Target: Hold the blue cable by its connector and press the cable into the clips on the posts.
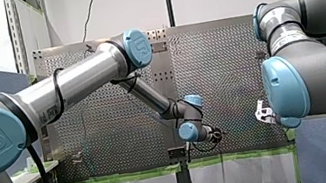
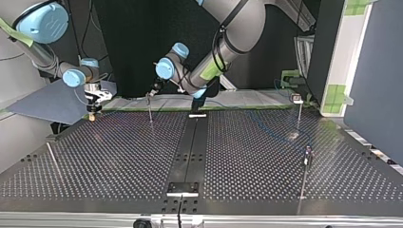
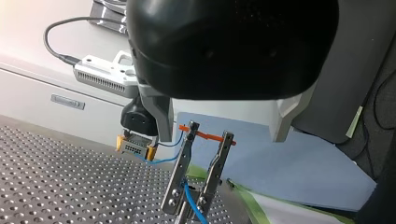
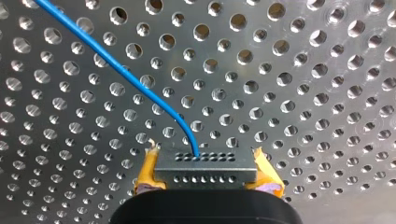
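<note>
Blue cable: the thin blue cable (image 4: 114, 63) leaves a grey rectangular connector with rows of small holes (image 4: 205, 168) and runs off over the perforated metal table (image 4: 303, 70); in the left wrist view a stretch shows low between the two metal strips (image 3: 180, 172) of a post's clip
Right gripper: the right gripper (image 4: 205, 178) is clamped on the connector, yellow pads (image 4: 147, 176) at its two ends
Left gripper: the black left gripper (image 3: 222, 139) is spread wide and holds nothing, its fingers either side of the clip, whose tips carry a small orange piece (image 3: 210, 136)
Step in hand: probably seating the cable in this clip
Doing it well: grip the connector firmly, hold the cable lightly taut and in line with the slot, and press straight down close to the strips so the thin post does not bend
Other posts: two thin metal posts (image 2: 299, 114) (image 2: 306, 166) stand well apart at the top view's right
Containers: none shows; only the clip's slot holds anything, namely cable
</note>
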